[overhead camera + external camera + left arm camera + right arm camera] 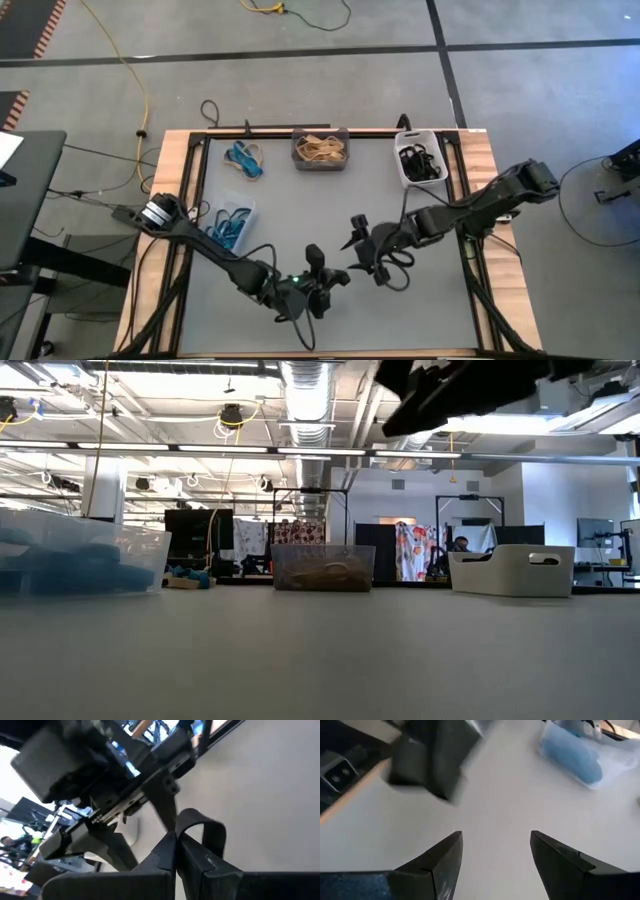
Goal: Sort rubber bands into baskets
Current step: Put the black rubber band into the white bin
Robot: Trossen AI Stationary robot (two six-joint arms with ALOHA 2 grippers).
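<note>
My left gripper point(328, 270) is over the table's near middle, shut on a black rubber band point(200, 826). My right gripper point(353, 236) is close beside it, open and empty; its two fingers stand apart in the right wrist view point(496, 852). The clear basket point(232, 224) at the left holds blue bands. The dark grey basket point(320, 148) at the far middle holds tan bands. The white basket point(420, 162) at the far right holds black bands. A few blue bands point(245, 160) lie loose on the table's far left. My left gripper pinches the black band between its two shut fingertips point(167, 851). The free part of the band point(183, 822) stands out beyond the tips as a small open loop. The band is lifted clear of the table.
In the low view the three baskets stand along the far side: clear point(80, 560), dark grey point(322, 568), white point(512, 570). Part of an arm point(470, 385) shows at the top of that view. Bare grey tabletop point(300, 205) lies between the baskets and the grippers.
</note>
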